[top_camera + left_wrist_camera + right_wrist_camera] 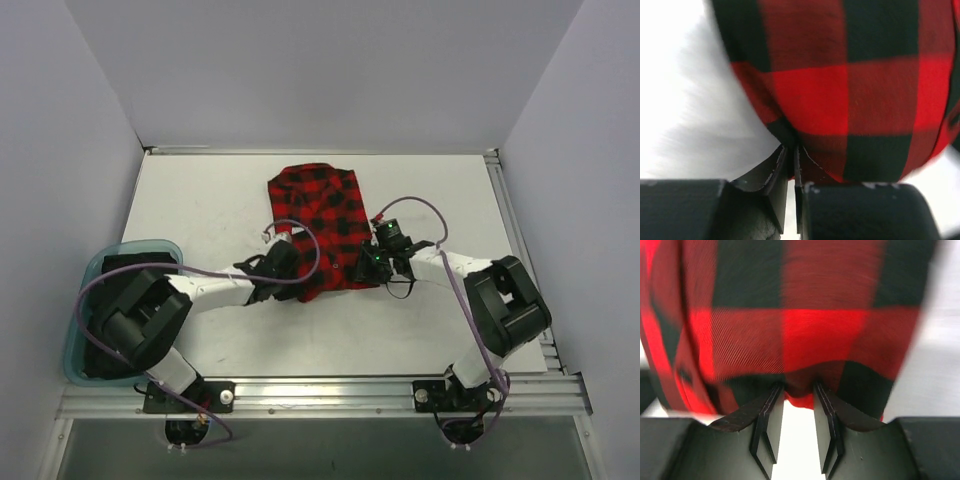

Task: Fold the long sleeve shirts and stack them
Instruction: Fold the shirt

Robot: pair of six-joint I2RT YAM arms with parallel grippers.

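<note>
top view: red-and-black check flannel shirt (322, 215) lies as a compact rectangle on the white table (200, 200). left gripper (295, 278) sits at the shirt's near-left corner, right gripper (365, 262) at its near-right edge. teal bin (75, 330) is well to the shirt's left.

left wrist: fingers nearly pressed together, shirt's edge pinched between the tips. table shows to the left of the shirt.

right wrist: narrow gap between the fingers, a red fold of the shirt nipped at the tips.
</note>
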